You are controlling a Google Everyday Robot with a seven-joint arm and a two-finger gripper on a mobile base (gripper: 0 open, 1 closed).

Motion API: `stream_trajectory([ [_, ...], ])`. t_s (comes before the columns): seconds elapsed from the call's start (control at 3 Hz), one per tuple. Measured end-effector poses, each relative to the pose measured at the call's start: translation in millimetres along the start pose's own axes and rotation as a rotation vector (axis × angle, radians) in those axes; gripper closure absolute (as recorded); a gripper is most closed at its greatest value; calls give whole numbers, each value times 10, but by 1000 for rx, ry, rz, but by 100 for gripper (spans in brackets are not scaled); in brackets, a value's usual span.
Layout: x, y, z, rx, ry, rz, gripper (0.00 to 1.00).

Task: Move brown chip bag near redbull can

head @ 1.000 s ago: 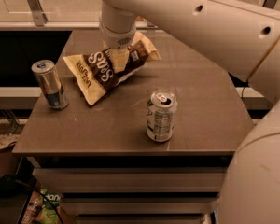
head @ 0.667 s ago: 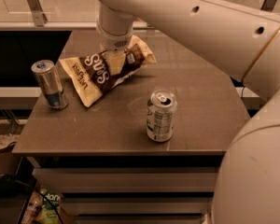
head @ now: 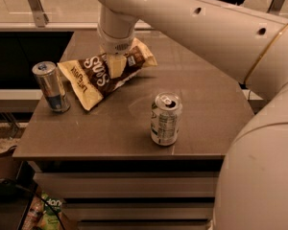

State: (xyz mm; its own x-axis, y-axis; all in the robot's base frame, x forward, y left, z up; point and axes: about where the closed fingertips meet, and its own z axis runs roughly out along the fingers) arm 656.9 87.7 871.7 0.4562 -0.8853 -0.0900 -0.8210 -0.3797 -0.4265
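The brown chip bag (head: 98, 75) has a dark brown centre with white lettering and cream-yellow ends. It lies tilted on the table, its left end low and close to the redbull can (head: 51, 86). The redbull can is a slim silver can with a blue lower band, standing upright near the table's left edge. My gripper (head: 116, 63) reaches down from the large white arm and is opening at the middle of the brown chip bag.
A wider pale green-white can (head: 165, 119) stands upright near the table's front middle. The dark table (head: 206, 104) has its front edge below it and drawers underneath. The white arm crosses the upper right. Packages lie on the floor at lower left.
The gripper has carried the brown chip bag to the left, so its left end is now closer to the redbull can. Both cans have stayed in place.
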Motion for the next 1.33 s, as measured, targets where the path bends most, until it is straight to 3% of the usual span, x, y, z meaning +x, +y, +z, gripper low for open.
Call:
stream_trajectory([
  [1.0, -6, 14, 23, -5, 0, -2, 12],
  [1.33, -9, 20, 34, -7, 0, -2, 0],
])
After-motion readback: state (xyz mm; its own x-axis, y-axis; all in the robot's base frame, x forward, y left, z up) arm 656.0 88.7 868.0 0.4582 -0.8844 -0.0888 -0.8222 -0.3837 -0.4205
